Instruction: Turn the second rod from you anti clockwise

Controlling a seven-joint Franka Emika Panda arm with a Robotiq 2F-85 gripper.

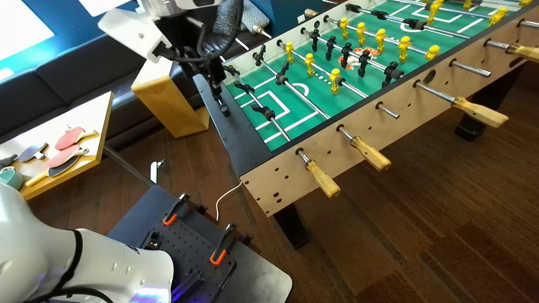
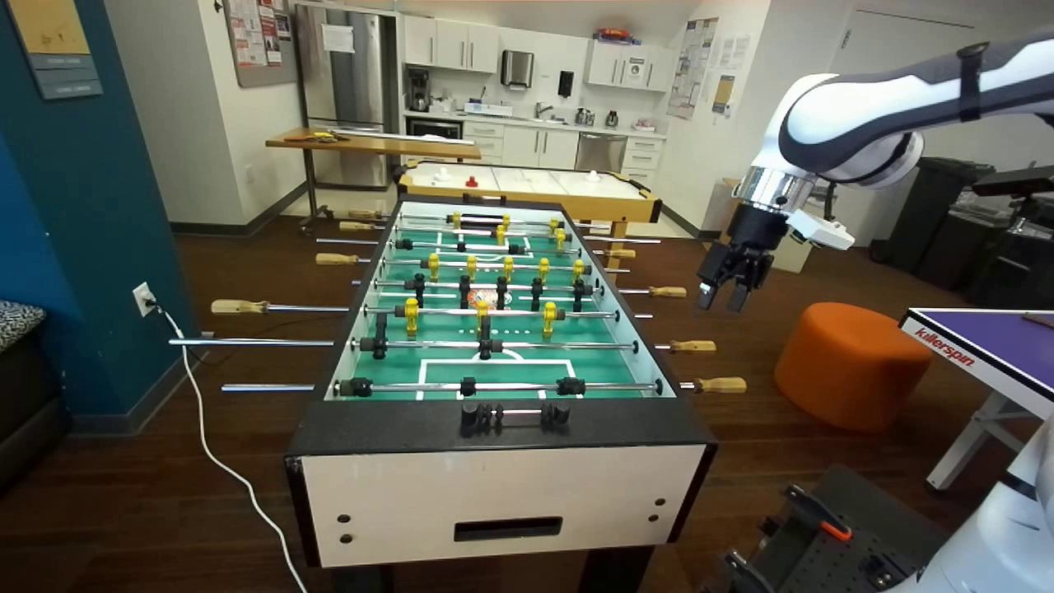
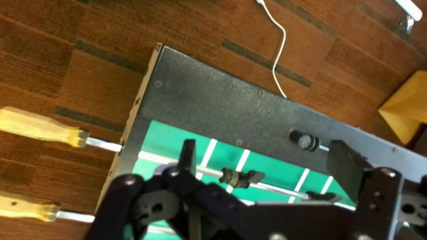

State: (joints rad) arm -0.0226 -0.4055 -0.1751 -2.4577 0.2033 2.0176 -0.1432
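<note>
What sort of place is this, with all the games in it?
It looks like a games room or break room, maybe in an office. In an exterior view there's a foosball table, an air hockey table beyond it, and a silver refrigerator at the back.

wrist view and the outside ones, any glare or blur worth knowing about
Wrist view: the rods show near-white highlights; the fingers are dark, with little detail. In an exterior view, the bright patch at top left is blown out; in an exterior view, writing on the wall poster is too soft to read.
</note>
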